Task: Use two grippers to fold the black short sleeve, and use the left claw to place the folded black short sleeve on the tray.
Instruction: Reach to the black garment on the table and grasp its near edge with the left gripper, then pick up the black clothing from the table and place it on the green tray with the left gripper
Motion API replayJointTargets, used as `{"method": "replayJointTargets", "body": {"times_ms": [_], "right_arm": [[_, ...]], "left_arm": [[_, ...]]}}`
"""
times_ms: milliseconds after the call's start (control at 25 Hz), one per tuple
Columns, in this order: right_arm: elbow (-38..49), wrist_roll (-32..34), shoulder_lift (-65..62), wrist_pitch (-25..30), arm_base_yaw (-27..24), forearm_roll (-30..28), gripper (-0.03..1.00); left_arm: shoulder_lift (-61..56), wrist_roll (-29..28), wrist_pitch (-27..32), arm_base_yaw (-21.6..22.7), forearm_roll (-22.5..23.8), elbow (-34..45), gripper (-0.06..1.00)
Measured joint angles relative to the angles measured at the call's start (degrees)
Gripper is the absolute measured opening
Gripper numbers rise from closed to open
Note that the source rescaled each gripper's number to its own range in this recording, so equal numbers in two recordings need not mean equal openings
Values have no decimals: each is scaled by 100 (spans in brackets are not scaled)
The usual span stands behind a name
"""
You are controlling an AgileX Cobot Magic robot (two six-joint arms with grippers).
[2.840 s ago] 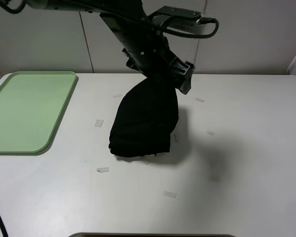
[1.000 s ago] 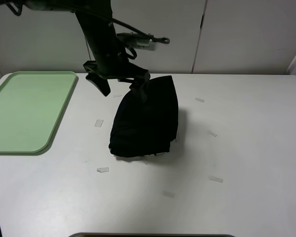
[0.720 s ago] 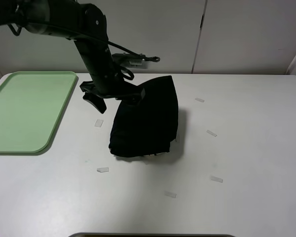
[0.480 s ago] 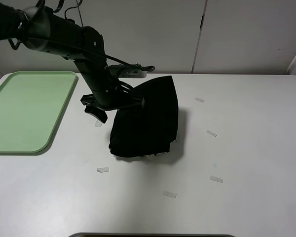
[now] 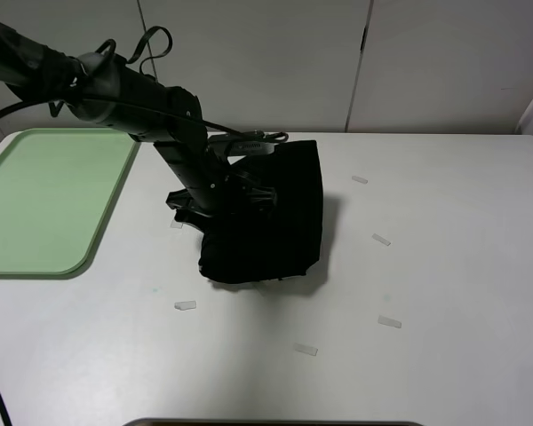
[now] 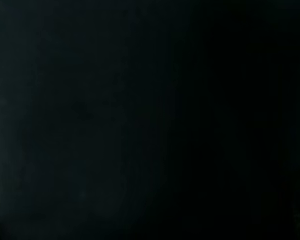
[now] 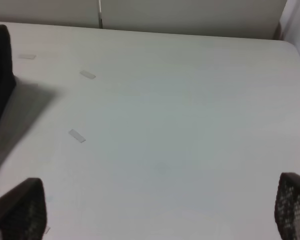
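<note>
The folded black short sleeve (image 5: pixel 271 217) lies in a thick bundle at the middle of the white table. My left gripper (image 5: pixel 215 209) is low against the bundle's left edge, and its fingers are lost against the black cloth. The left wrist view shows only dark cloth (image 6: pixel 150 120). The green tray (image 5: pixel 53 200) sits at the table's left edge, with nothing in it. My right gripper (image 7: pixel 160 212) is out of the exterior view; in its wrist view the fingertips (image 7: pixel 20 212) stand wide apart above bare table, with the shirt's edge (image 7: pixel 0 75) off to one side.
Small strips of clear tape (image 5: pixel 186 305) are scattered on the table around the shirt, more to its right (image 5: pixel 380 239). A white wall with panel seams stands behind the table. A dark edge (image 5: pixel 266 422) shows at the table's front.
My left arm has come down from above the shirt's back right corner and pressed into its left edge. The bundle has shifted slightly. The right arm left the exterior view earlier.
</note>
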Motion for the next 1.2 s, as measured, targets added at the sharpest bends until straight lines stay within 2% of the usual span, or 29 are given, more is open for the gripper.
{"method": "replayJointTargets", "body": {"times_ms": [120, 200, 440, 520, 680, 800, 960, 1200], "right_arm": [[0, 0, 0, 0, 0, 0, 100], [0, 0, 0, 0, 0, 0, 100], [0, 0, 0, 0, 0, 0, 100], [0, 0, 0, 0, 0, 0, 100], [0, 0, 0, 0, 0, 0, 100], [0, 0, 0, 0, 0, 0, 100], [0, 0, 0, 0, 0, 0, 100], [0, 0, 0, 0, 0, 0, 100]], "left_arm": [[42, 0, -62, -59, -34, 0, 97], [42, 0, -71, -88, -41, 0, 92], [42, 24, -85, -96, -52, 0, 60], [42, 79, -78, -96, -52, 0, 52], [-26, 127, 39, -96, 51, 0, 48], [-159, 133, 368, -48, 257, 0, 47], [-436, 155, 919, 115, 761, 1, 46], [-770, 268, 1543, 653, 1487, 1, 46]]}}
